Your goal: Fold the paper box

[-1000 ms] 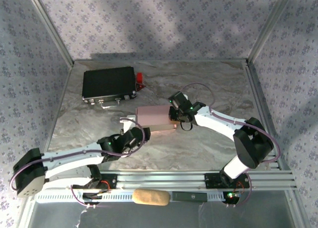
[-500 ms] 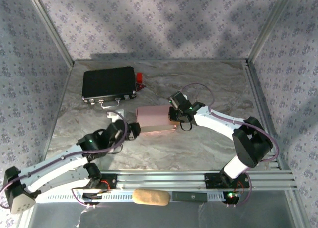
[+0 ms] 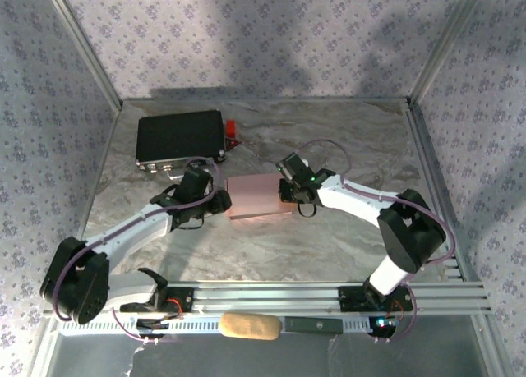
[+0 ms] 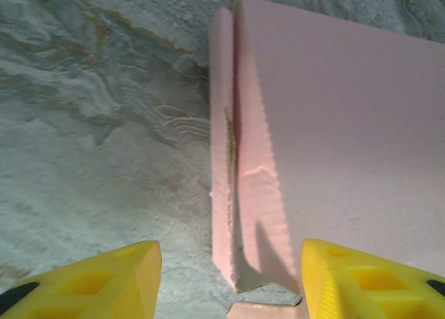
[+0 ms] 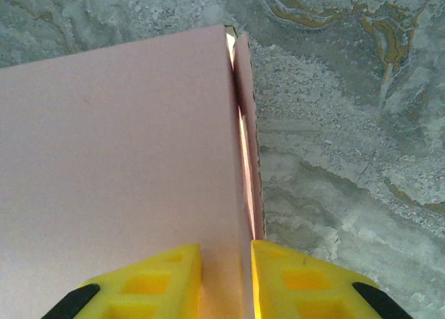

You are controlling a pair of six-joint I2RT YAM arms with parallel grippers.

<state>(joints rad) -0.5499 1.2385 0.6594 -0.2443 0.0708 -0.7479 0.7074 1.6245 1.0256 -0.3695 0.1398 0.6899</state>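
Observation:
The paper box [image 3: 259,196] is a pale pink flat rectangle lying mid-table. In the left wrist view its left edge [image 4: 233,194] shows two cardboard layers, slightly parted. My left gripper [image 3: 220,201] stands open at that edge; its yellow fingertips [image 4: 90,281] straddle the folded edge with a gap on each side. My right gripper [image 3: 285,192] is at the box's right edge. Its yellow fingers [image 5: 142,284] are closed on the pink cardboard [image 5: 118,145], and a thin side flap [image 5: 248,152] runs beside the right finger.
A black case [image 3: 179,137] lies at the back left, with a small red thing [image 3: 233,131] at its right end. A tan oblong object [image 3: 249,326] rests on the front rail. Patterned walls and metal frame posts [image 3: 82,44] enclose the marbled table [image 3: 353,139].
My left arm has swung forward from the near left to the box's left edge, and its jaws have narrowed. The right gripper has kept its hold and barely moved.

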